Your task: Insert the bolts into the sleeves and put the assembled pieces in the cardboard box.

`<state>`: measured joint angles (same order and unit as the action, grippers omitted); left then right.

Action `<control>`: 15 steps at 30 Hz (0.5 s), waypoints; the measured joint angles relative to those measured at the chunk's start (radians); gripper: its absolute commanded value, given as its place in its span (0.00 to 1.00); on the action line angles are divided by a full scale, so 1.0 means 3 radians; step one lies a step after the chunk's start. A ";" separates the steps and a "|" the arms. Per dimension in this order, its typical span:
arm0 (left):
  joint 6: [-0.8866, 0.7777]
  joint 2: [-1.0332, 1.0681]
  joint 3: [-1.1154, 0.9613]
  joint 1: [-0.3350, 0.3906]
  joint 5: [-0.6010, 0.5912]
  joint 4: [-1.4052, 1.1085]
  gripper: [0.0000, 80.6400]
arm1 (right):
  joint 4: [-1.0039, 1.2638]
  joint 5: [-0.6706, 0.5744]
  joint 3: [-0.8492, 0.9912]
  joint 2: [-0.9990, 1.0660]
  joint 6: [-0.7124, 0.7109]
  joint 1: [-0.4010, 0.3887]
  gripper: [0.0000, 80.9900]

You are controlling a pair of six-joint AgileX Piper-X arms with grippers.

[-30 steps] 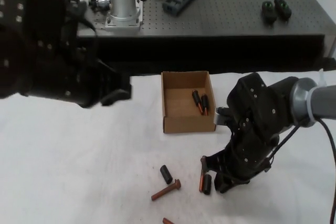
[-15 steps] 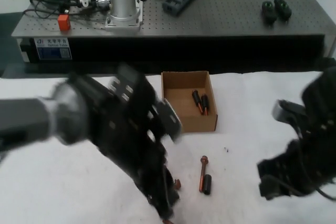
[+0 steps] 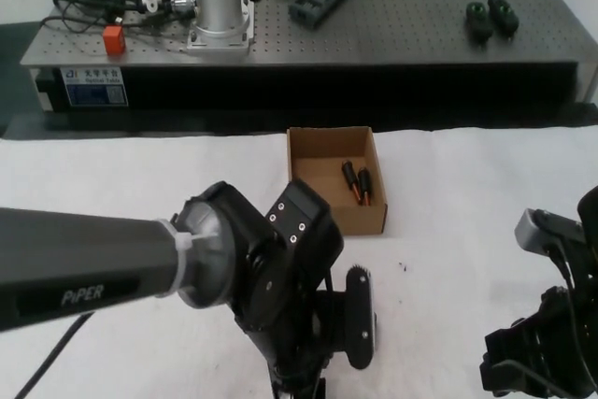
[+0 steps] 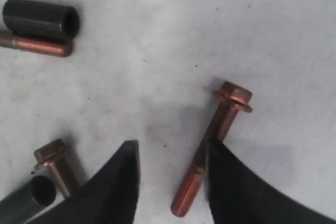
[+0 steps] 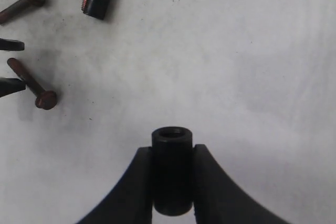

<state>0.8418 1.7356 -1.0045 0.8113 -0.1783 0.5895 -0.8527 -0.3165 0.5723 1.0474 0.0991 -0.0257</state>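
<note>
We see the left gripper (image 4: 171,149) open, its fingers either side of a copper bolt (image 4: 221,127) lying on the white cloth (image 4: 157,40). The right gripper (image 5: 172,149) clamps a black sleeve (image 5: 171,182). The cardboard box (image 3: 322,221) farther back holds two assembled pieces (image 3: 357,181).

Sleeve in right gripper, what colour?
Black; the sleeve in the right gripper shows best in right wrist view.

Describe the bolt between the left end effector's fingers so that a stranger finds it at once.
Over the white cloth well in front of the cardboard box, the left end effector hangs open. The copper bolt lies bare between its fingers; both other bolts nearby have a dark sleeve beside them.
</note>
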 measured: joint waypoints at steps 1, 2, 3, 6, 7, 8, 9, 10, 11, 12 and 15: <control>0.0025 0.0000 0.0000 0.0008 0.0000 0.0000 0.37 | 0.0000 0.0000 0.0000 0.0000 -0.0005 0.0000 0.04; 0.0048 0.0000 0.0000 0.0020 0.0000 0.0000 0.37 | 0.0000 0.0000 0.0000 0.0000 -0.0005 0.0000 0.04; 0.0071 0.0000 0.0000 0.0050 -0.0023 0.0000 0.37 | 0.0000 0.0000 0.0000 0.0000 -0.0005 0.0000 0.04; 0.0072 0.0000 0.0000 0.0104 -0.0042 0.0000 0.37 | 0.0000 0.0000 0.0000 0.0000 -0.0005 0.0000 0.04; 0.0072 0.0008 0.0000 0.0123 -0.0054 0.0000 0.37 | 0.0000 0.0000 0.0000 0.0000 -0.0005 0.0000 0.04; 0.0072 0.0013 0.0000 0.0140 -0.0066 0.0000 0.37 | 0.0000 0.0000 0.0000 0.0000 -0.0005 0.0000 0.04; 0.0072 0.0021 0.0000 0.0149 -0.0073 0.0000 0.37 | 0.0000 0.0000 0.0000 0.0000 -0.0005 0.0000 0.04; 0.0072 0.0036 0.0000 0.0159 -0.0080 0.0000 0.37 | 0.0000 0.0000 0.0000 0.0000 -0.0005 0.0000 0.04; 0.0078 0.0055 -0.0003 0.0166 -0.0086 0.0000 0.37 | 0.0000 0.0000 0.0000 0.0000 -0.0005 0.0000 0.04; 0.0082 0.0079 -0.0003 0.0166 -0.0084 0.0000 0.36 | 0.0000 0.0000 0.0000 0.0000 -0.0005 0.0000 0.04; 0.0109 0.0144 -0.0003 0.0166 -0.0054 0.0000 0.27 | 0.0000 0.0000 0.0000 0.0000 -0.0005 0.0000 0.04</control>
<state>0.8743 1.7788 -1.0055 0.8610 -0.1945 0.5895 -0.8527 -0.3165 0.5723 1.0474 0.0977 -0.0257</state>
